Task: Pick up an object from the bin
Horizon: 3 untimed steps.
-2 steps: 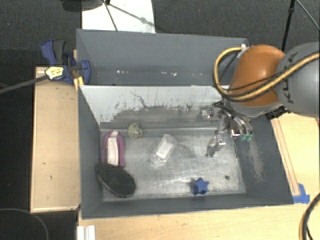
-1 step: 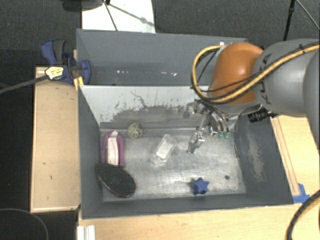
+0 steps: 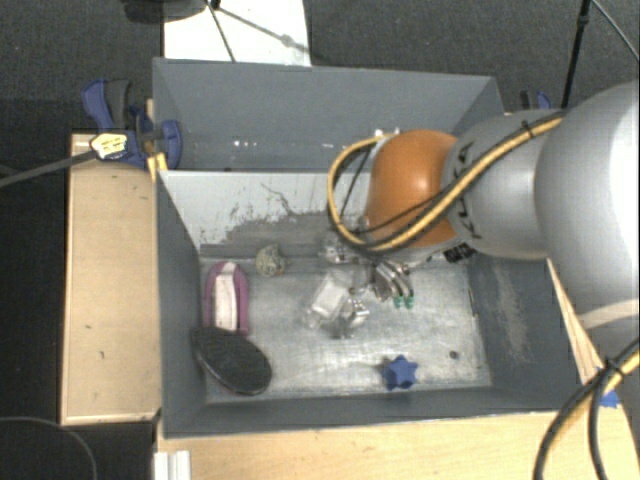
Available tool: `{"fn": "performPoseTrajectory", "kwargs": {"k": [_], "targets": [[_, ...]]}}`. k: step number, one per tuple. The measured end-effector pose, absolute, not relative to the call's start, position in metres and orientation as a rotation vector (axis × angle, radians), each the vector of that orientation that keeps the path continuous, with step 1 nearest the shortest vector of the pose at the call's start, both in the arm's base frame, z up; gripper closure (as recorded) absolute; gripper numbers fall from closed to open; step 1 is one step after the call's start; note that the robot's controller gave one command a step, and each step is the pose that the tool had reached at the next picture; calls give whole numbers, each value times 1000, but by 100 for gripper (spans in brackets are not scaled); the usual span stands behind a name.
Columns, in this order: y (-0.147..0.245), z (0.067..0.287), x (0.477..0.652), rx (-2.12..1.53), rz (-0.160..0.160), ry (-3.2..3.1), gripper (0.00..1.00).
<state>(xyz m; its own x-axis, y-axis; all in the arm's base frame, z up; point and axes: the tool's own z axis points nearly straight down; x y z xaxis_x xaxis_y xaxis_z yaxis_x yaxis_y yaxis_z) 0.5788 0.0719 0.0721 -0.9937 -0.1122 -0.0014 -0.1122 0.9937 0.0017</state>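
Blue star-shaped toy (image 3: 400, 372) nearest, by the near wall of the bin (image 3: 183, 298). Black oval pad (image 3: 232, 360) at near left, pink-and-white bottle (image 3: 227, 296) just behind. Mid-floor, pale crumpled clear piece (image 3: 333, 303), just beside the pincer (image 3: 372, 290); spread or pressed together, impossible to tell. Farther left, small greyish ball (image 3: 268, 260). Likely step: settling onto the clear piece. Next: centred close, then straight lift.

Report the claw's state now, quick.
Claw: cannot be told whether open or closed; it sits low in the bin, beside a pale clear thing.
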Motion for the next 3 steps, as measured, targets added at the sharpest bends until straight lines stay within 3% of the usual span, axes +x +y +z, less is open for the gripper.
{"fn": "performPoseTrajectory", "kwargs": {"k": [1, 2, 3], "targets": [[71, 73, 579, -176, 2, 3135, 100], [98, 73, 550, -570, 0, 3082, 100], [94, 225, 540, -960, -1, 2980, 100]]}}
